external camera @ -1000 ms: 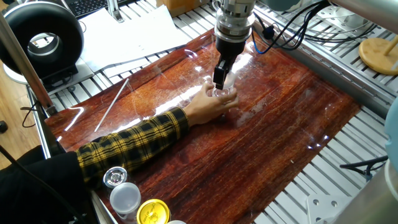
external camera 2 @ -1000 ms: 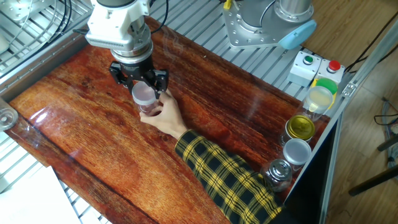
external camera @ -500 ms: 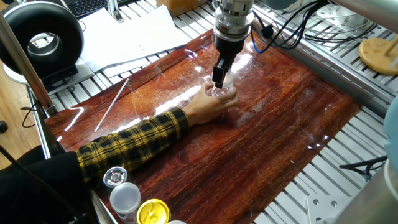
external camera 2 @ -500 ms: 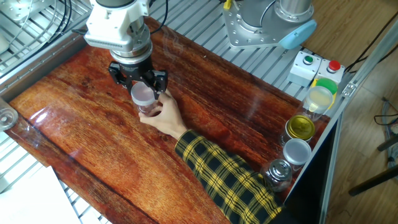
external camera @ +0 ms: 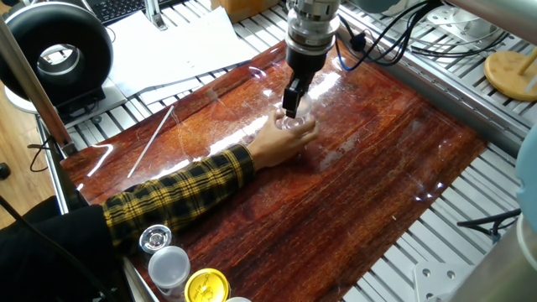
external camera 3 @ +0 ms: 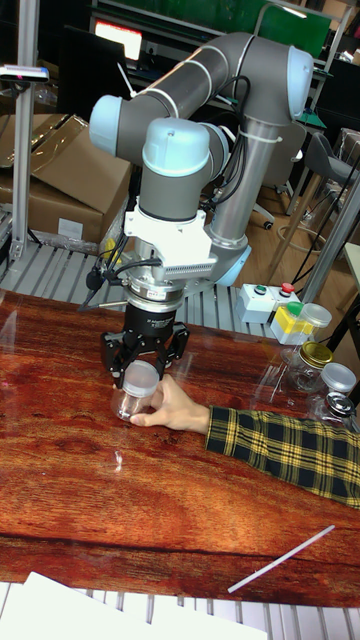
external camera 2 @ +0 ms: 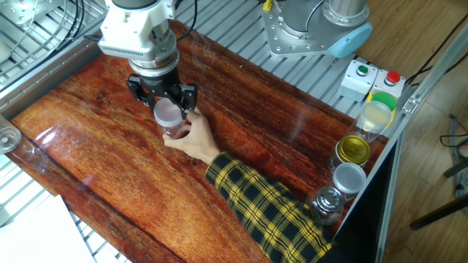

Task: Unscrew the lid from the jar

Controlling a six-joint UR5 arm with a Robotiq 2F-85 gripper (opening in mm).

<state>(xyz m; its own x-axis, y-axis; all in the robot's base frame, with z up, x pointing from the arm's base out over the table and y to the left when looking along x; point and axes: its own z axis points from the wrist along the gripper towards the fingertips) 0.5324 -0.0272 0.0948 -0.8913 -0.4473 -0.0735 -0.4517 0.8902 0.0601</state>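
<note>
On the glossy wooden board, a person's hand (external camera 2: 196, 139) in a yellow plaid sleeve holds the small clear jar (external camera 2: 175, 131) upright; this jar (external camera 3: 127, 403) also shows in the tall fixed view. The translucent white lid (external camera 2: 167, 112) sits at the jar's top, between the fingers of my gripper (external camera 2: 167, 109). The gripper comes straight down from above and is shut on the lid (external camera 3: 141, 376), which looks slightly tilted there. In one fixed view the gripper (external camera: 291, 106) hides most of the lid, and the jar (external camera: 294, 124) shows just below it.
Other jars stand at the board's edge: a yellow-lidded one (external camera 2: 353, 149), a white-lidded one (external camera 2: 349, 177) and a metallic-lidded one (external camera 2: 327, 202). A button box (external camera 2: 371, 77) sits nearby. A thin white rod (external camera: 151, 140) lies on the board. The person's arm (external camera: 180, 195) lies clear of it.
The gripper and the lid have barely moved over the jar. The hand and jar have stayed in place.
</note>
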